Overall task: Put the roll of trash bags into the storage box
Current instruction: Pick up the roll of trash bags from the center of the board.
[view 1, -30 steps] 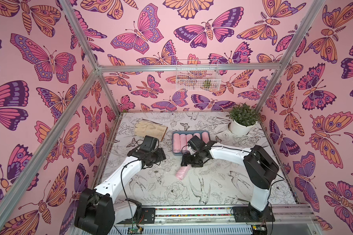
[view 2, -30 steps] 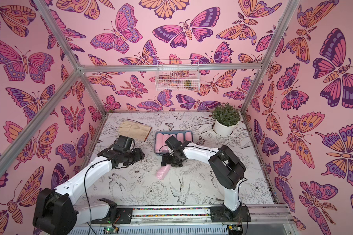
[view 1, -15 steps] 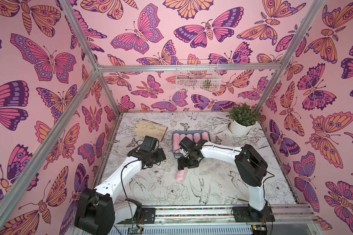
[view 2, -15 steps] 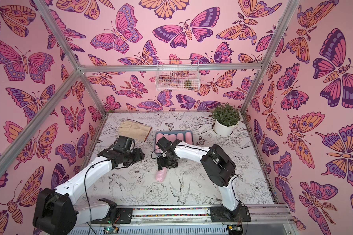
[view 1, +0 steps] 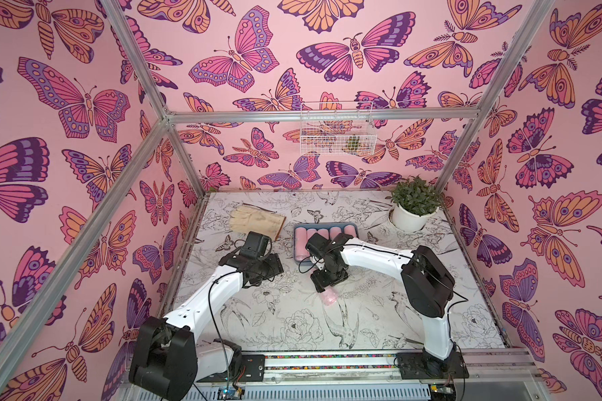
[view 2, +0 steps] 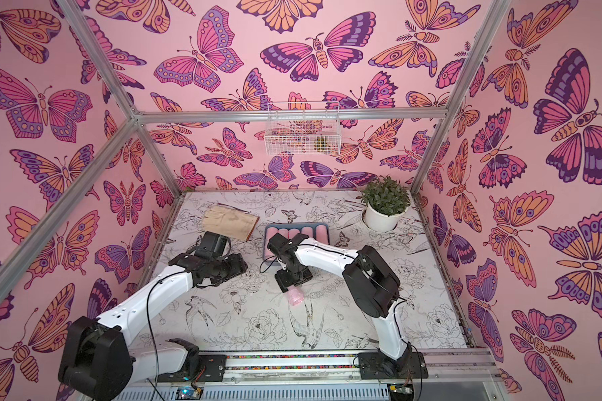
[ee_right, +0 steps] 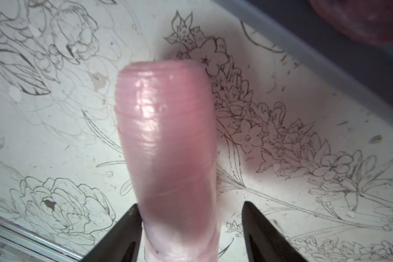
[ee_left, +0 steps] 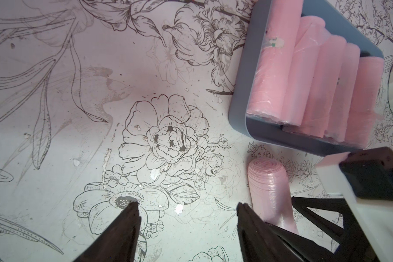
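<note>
On the table (view 1: 292, 323), just short of the storage box (ee_left: 281, 138): roll of trash bags (ee_right: 166, 136), lying flat. Straddled by right gripper (ee_right: 190, 204), jaws parted, not yet clamped, aligned for pickup. Left gripper (ee_left: 186, 204) spread, empty, standing aside for clearance.

2 top views high, facing down, wrist views close, sharing roll (ee_left: 270, 190)

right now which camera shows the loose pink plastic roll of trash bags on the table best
The right wrist view: the pink roll of trash bags fills the frame, close up. The left wrist view shows it smaller, partly covered. Both top views show only a small pink end.
</note>
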You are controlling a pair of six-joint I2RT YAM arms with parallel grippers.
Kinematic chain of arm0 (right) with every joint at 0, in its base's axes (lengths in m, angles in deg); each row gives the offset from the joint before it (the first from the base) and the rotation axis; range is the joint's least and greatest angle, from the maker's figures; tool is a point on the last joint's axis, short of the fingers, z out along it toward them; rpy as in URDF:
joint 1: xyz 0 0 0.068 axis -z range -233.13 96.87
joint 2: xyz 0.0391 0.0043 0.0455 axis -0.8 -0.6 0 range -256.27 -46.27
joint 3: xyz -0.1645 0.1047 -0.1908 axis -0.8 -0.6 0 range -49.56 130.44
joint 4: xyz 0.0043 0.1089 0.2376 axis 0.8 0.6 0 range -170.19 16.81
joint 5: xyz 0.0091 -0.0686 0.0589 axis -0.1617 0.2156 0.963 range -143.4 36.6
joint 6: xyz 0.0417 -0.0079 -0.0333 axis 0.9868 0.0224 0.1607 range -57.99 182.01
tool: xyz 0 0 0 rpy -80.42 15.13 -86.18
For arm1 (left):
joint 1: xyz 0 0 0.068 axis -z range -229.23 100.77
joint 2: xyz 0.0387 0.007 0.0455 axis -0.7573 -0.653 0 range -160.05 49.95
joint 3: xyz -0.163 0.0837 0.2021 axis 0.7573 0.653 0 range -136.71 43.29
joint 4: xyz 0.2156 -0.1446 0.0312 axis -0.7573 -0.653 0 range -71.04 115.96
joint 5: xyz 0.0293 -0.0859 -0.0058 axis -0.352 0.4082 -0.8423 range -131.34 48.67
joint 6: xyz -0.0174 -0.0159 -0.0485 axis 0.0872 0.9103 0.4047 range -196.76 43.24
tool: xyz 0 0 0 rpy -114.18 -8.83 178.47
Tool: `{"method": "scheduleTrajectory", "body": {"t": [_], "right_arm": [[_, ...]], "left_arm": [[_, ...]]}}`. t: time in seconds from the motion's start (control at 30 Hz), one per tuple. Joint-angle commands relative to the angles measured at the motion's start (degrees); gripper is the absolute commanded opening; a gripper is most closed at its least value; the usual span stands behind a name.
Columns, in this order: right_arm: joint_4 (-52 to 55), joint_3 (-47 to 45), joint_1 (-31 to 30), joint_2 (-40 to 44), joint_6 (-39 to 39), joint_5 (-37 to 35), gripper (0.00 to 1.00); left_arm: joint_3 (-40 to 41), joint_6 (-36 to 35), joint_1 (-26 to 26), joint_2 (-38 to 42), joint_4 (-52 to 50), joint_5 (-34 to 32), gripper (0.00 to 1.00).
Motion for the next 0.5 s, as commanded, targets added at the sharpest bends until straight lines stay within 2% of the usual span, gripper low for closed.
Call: {"method": "scheduleTrajectory", "body": {"t": [0.0,0.27,0.47], "right_arm": [[0.9,0.3,0.0,-0.5,-1.5,1.1,0.73],[-2.2,-0.8,-0.1,-1.0,-0.4,2.9,0.73],[-3.0,-1.9,-0.1,-1.6,0.3,1.7,0.73]], "left_arm": [[-0.5,0.0,-0.4,-0.3,-0.4,0.5,0.72],[-0.2,0.0,-0.6,-0.2,-0.4,0.3,0.72],[0.0,0.3,-0.7,-0.2,-0.4,0.2,0.71]]}}
